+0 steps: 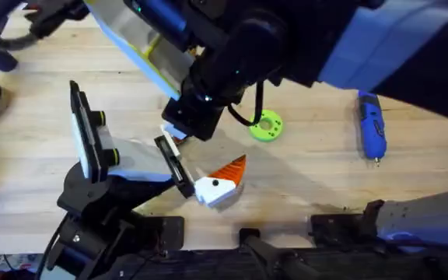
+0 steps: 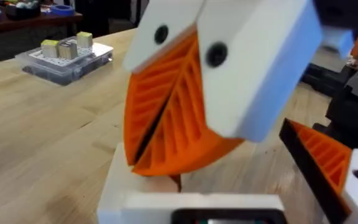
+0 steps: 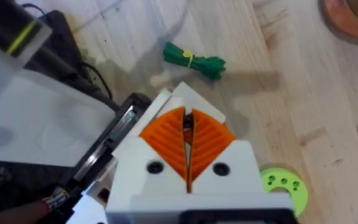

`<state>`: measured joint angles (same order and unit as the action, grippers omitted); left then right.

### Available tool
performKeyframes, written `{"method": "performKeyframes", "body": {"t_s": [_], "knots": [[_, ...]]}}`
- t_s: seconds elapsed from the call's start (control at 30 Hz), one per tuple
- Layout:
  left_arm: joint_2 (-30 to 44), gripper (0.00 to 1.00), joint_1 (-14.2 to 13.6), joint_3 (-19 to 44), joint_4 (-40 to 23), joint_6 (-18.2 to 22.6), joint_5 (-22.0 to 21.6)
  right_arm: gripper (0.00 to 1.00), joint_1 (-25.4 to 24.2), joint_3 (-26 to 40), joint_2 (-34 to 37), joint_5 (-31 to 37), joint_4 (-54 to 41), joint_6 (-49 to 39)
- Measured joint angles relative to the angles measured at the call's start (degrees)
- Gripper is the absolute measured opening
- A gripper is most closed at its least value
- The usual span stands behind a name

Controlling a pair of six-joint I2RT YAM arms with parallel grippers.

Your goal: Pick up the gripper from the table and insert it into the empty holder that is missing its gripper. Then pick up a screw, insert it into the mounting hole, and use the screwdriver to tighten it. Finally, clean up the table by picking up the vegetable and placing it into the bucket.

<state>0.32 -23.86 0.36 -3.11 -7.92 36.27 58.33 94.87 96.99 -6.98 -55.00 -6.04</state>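
**Seating the finger in its bracket**

The white plastic gripper finger, with its orange ribbed tip, is mounted on the left gripper, above the bench. It looks already screwed. The right gripper is clenched, with nothing visible between its pads. Next comes aligning the hole. The slim blue screwdriver lies well apart.

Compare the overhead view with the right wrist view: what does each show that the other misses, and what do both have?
Overhead but not right wrist: the blue screwdriver, lying on the right side of the wooden table. Right wrist but not overhead: the green vegetable, lying on the bare wood beyond the fingers. Both: the bright green disc with small holes, flat on the table.
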Motion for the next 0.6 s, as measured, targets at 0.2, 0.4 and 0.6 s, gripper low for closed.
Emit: {"method": "performKeyframes", "body": {"t_s": [0.2, 0.4, 0.6], "knots": [[0.0, 0.994, 0.0, 0.0, 0.0, -0.1, 0.0, 0.006, 0.0, 0.0, 0.4, 0.5, 0.2, 0.0], [0.0, 0.994, 0.0, 0.0, 0.0, -0.1, 0.0, 0.006, 0.0, 0.0, 0.4, 0.7, 0.2, 0.0], [0.0, 0.994, 0.0, 0.0, 0.0, -0.1, 0.0, 0.61, -0.3, 0.0, 0.4, 2.4, 0.3, 1.1]]}}
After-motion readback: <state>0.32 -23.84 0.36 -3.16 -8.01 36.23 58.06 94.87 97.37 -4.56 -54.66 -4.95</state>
